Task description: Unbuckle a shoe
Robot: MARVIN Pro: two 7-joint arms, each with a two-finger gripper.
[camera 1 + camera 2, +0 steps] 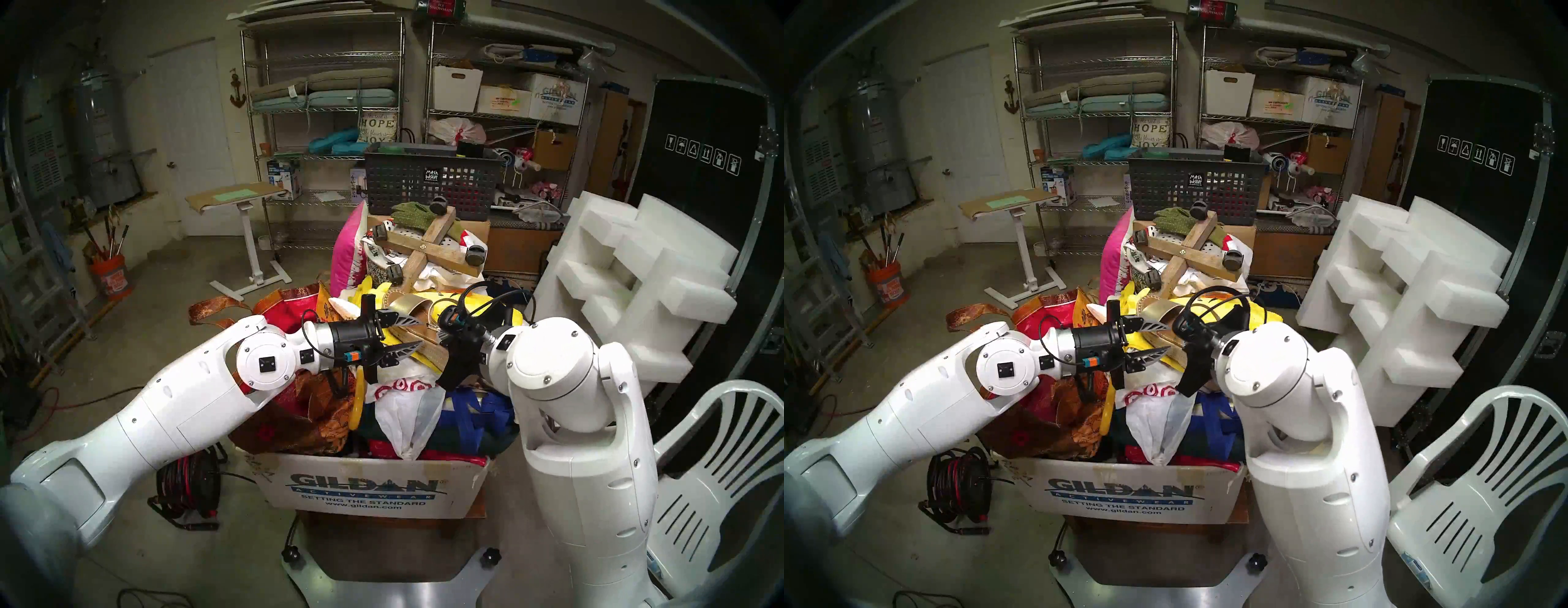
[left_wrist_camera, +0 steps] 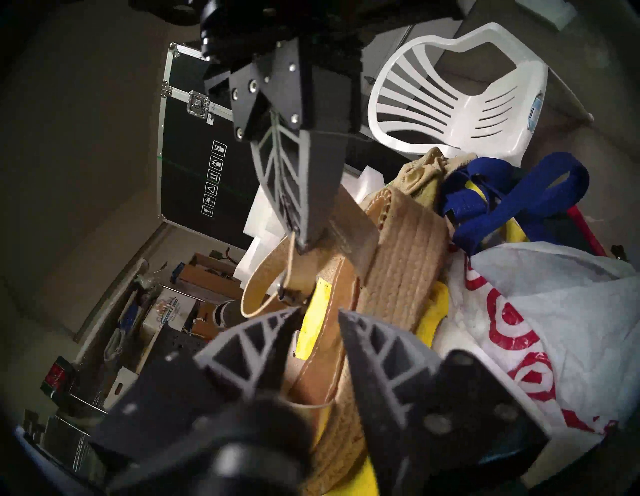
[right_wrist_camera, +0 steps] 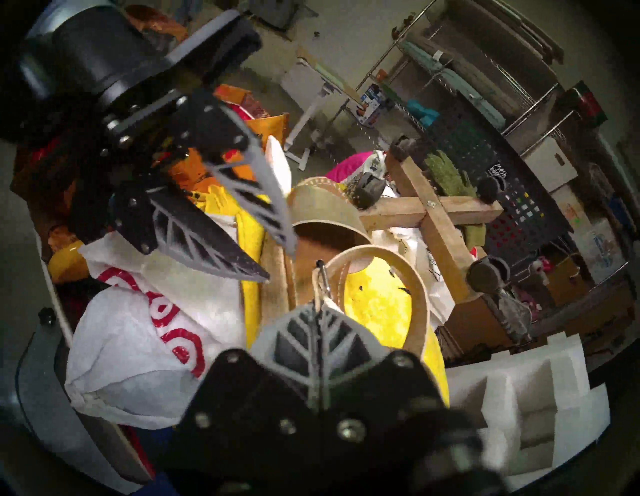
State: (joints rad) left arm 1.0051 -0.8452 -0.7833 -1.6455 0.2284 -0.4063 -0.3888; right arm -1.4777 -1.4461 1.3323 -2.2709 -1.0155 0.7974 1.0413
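1. While lying atop the heaped cardboard box (image 1: 365, 484), the shoe (image 2: 391, 263) rests on its side on the pile, jute sole toward a white plastic bag (image 2: 540, 311), gold toe band (image 3: 325, 207) at the far end
2. L gripper (image 2: 317, 311): released, fingers apart either side of the sole/footbed edge, nothing held
3. R gripper (image 3: 320, 308): clenched on the ankle strap (image 3: 420, 304) right by the buckle (image 3: 322, 275)
4. Step in hand, by my reading: strap pinched, shoe unsteadied, buckle seemingly undone yet – cannot tell for sure
5. Next move prob. needs: L to clamp the sole firm, then R to draw the strap end back through the buckle w/o dragging the shoe off the pile
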